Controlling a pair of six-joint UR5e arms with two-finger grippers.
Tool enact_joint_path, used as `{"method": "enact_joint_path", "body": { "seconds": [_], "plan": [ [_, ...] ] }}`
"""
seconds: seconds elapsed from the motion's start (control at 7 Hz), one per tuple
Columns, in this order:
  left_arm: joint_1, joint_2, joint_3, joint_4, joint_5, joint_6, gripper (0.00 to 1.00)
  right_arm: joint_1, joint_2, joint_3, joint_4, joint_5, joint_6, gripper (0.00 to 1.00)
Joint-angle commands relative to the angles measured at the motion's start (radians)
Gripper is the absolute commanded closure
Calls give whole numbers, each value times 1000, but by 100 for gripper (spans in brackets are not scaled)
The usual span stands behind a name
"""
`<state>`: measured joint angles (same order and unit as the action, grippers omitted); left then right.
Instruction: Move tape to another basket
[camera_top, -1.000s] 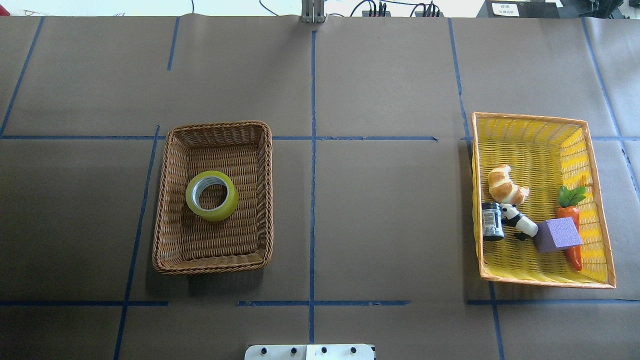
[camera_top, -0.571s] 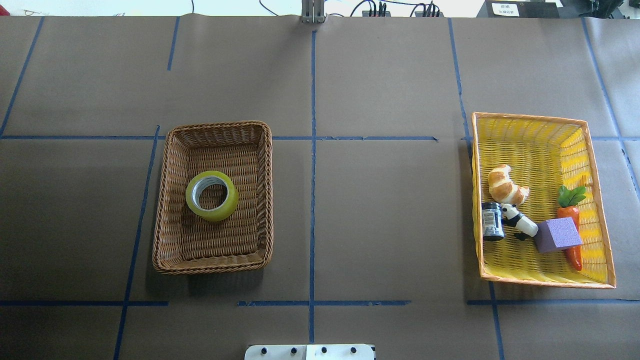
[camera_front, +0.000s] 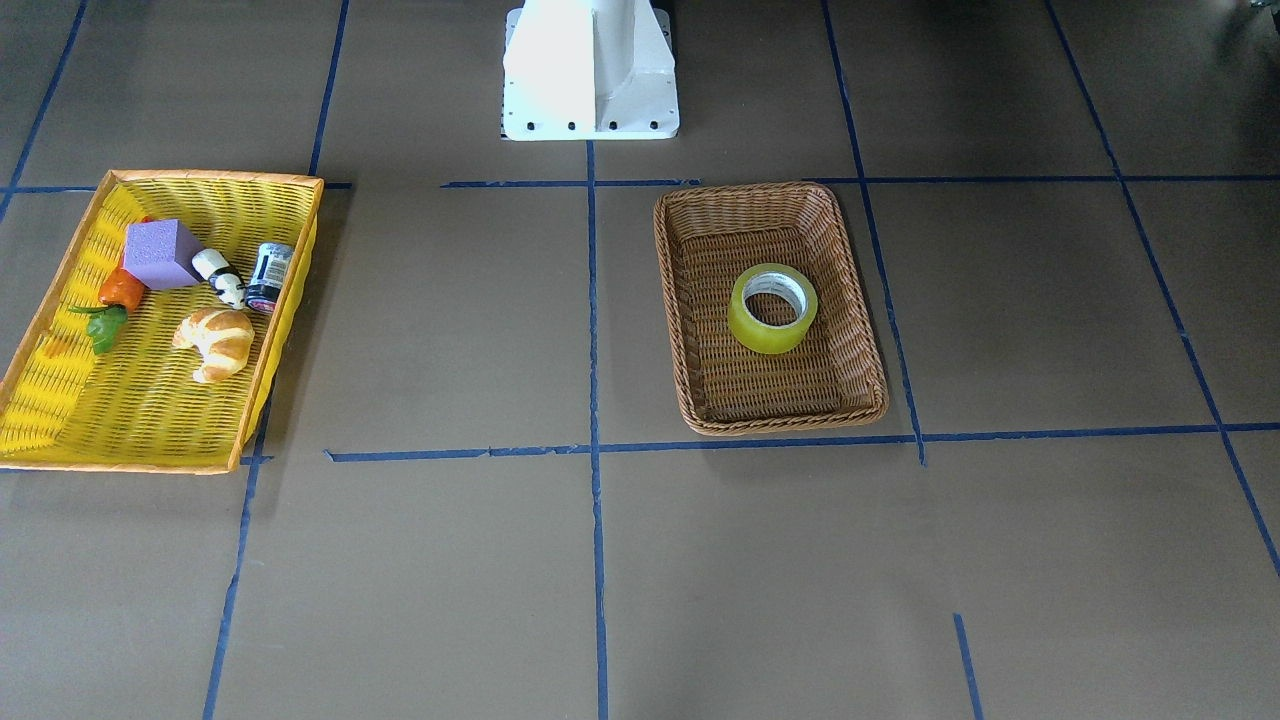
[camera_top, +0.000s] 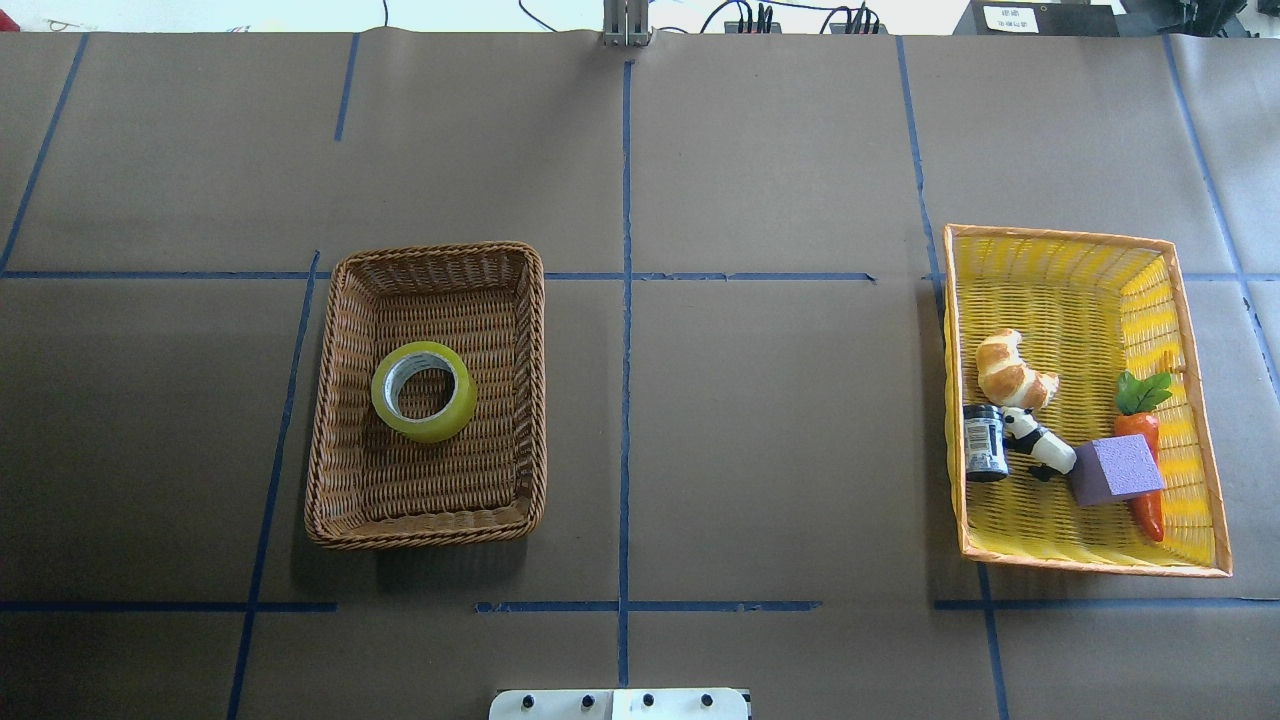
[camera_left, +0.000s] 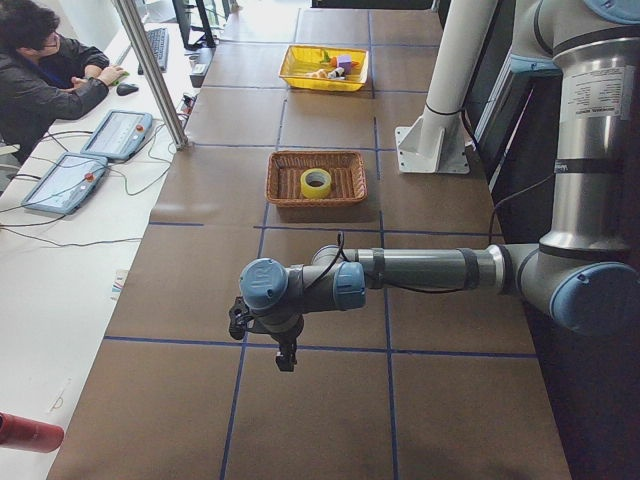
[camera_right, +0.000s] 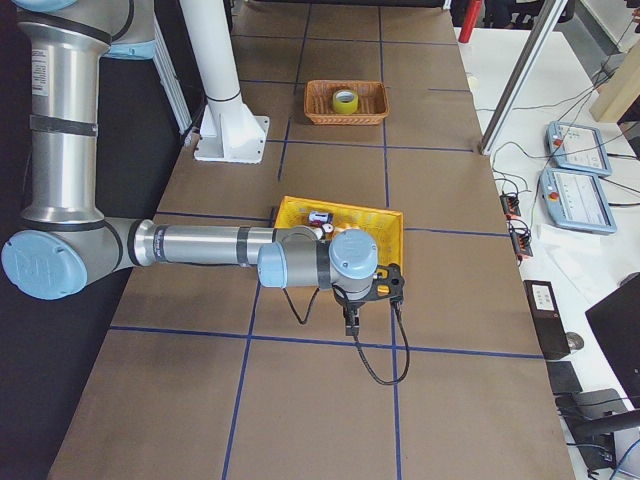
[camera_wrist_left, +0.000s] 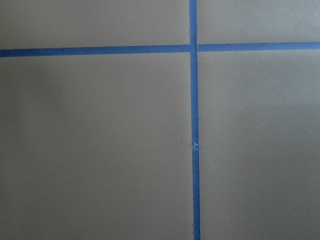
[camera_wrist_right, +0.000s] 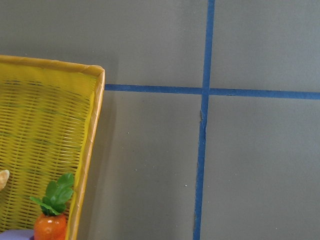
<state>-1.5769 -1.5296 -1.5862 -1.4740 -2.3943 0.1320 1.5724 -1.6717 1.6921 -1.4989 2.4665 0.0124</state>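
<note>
1. Two arms hang low over the table, both well apart from the tape. The tape lies flat, core facing up, near the middle of the basket, a brown wicker one. It touches none of the walls.
2. At the table's end on the robot's left, the left gripper hangs over bare paper. The right gripper hangs just beside the tray, a yellow woven one. Nothing shows in either.
3. Judgement: with the tape resting in the basket and both arms off it, the move looks done. The pictures alone cannot rule out that a pick is yet to come.
4. Done well, this step means keeping both arms clear of the basket rim so nothing nudges the roll.
5. If a lift is needed, the left arm is nearer. It should come straight down with one finger in the core and the other outside the roll. It should then raise the roll above the rim before travelling sideways.
6. Whether the fingers are spread or closed cannot be told. The grippers show only small, in the side views, and neither wrist view shows a finger.
7. The left wrist view gives only table and blue lines. The right wrist view gives a tray corner and the carrot, cut off at the bottom edge.
8. In the right side view the right arm covers part of the tray.
</note>
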Motion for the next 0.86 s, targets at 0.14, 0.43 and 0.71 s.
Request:
{"method": "enact_joint_path", "body": {
  "seconds": [0.14,0.43,0.71],
  "plan": [
    [0,-4,-1,-2,29,0,0,8,1,0,0,-3,-2,0],
    [0,-6,0,0,29,-5,0,14,1,1,0,-6,-2,0],
    [0,-6,0,0,27,-3,0,14,0,-5,0,-21,-3,0]
  ]
}}
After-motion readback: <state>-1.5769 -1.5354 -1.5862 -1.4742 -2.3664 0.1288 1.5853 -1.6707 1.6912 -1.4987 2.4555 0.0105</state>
